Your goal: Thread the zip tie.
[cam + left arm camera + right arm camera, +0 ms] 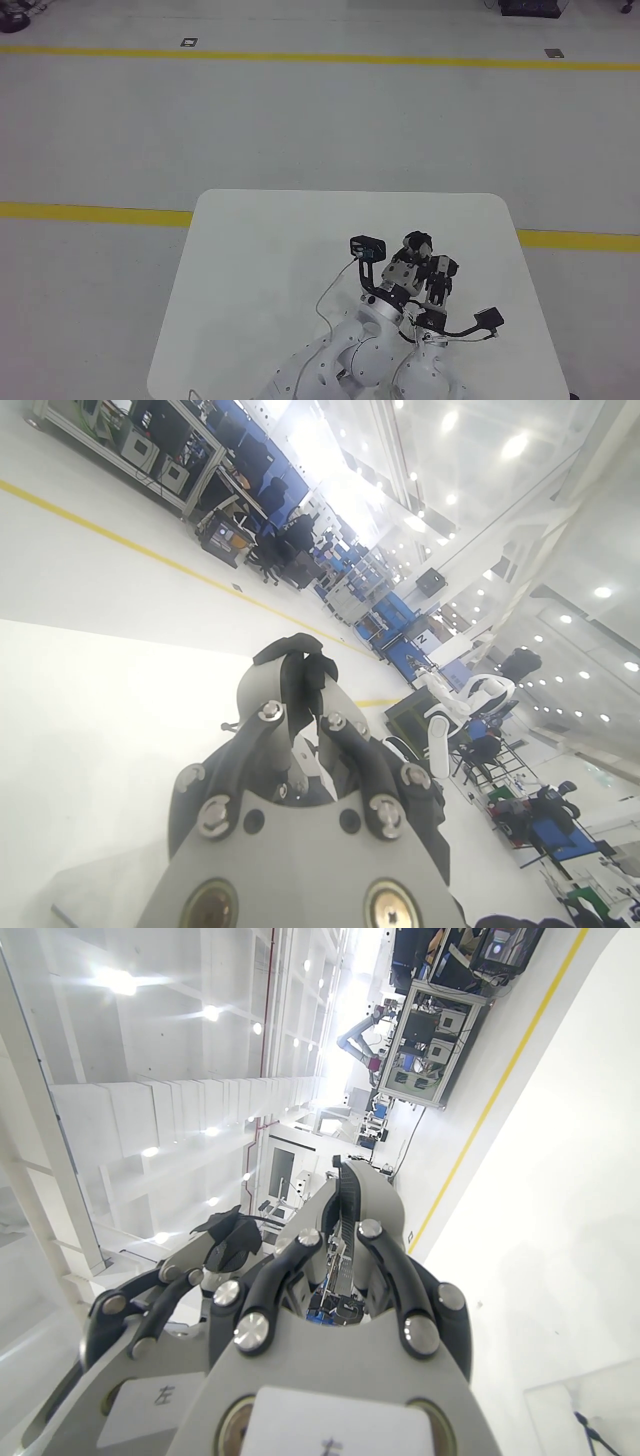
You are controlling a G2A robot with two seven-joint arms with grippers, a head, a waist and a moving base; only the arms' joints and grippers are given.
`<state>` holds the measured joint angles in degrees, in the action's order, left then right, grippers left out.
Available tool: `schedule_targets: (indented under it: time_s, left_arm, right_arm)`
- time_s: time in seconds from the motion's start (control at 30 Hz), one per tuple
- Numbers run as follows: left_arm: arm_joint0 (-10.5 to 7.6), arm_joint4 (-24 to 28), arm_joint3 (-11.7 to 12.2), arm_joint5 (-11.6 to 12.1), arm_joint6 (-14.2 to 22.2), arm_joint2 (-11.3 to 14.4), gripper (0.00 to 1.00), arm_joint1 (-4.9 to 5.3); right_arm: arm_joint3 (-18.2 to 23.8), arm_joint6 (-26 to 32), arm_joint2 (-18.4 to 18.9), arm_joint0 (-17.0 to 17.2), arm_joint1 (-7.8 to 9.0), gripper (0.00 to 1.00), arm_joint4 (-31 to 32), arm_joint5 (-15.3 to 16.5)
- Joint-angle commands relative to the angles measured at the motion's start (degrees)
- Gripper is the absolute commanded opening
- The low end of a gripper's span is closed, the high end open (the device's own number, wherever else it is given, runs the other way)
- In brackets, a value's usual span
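Left gripper (306, 662) and right gripper (344, 1175) are both clenched, side by side over the far right part of the bench (280, 270). Can't tell if either pinches anything. A thin dark strip (586, 1428), maybe the zip tie, lies on a clear sheet (547, 1395) near the right arm.

Left hand (306, 660) grey metal, black links, silver screws; arms (330, 365) white.

bright, even overhead light; ceiling lamps (515, 446) flare white with strong glare around them.
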<state>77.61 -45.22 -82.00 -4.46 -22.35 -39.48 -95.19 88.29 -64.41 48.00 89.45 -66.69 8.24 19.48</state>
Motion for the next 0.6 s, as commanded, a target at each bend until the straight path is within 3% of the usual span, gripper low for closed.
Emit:
schedule_targets:
  time_s: [0.0, 0.23, 0.57]
  left_arm:
    - [0.0, 0.01, -0.01, 0.03, 0.01, 0.0, 0.0, 0.0]
    - [0.0, 0.01, -0.01, 0.03, 0.01, 0.0, 0.0, 0.0]
    - [0.0, 0.01, -0.01, 0.03, 0.01, 0.0, 0.0, 0.0]
  right_arm:
    - [-0.33, -0.12, -0.23, -0.24, -0.09, 0.0, -0.04, 0.0]
    - [-2.04, -1.22, -1.28, -1.17, -0.59, 0.0, 0.84, 0.0]
    - [-1.1, -0.47, -0.88, -0.58, -0.24, 0.0, 0.48, 0.0]
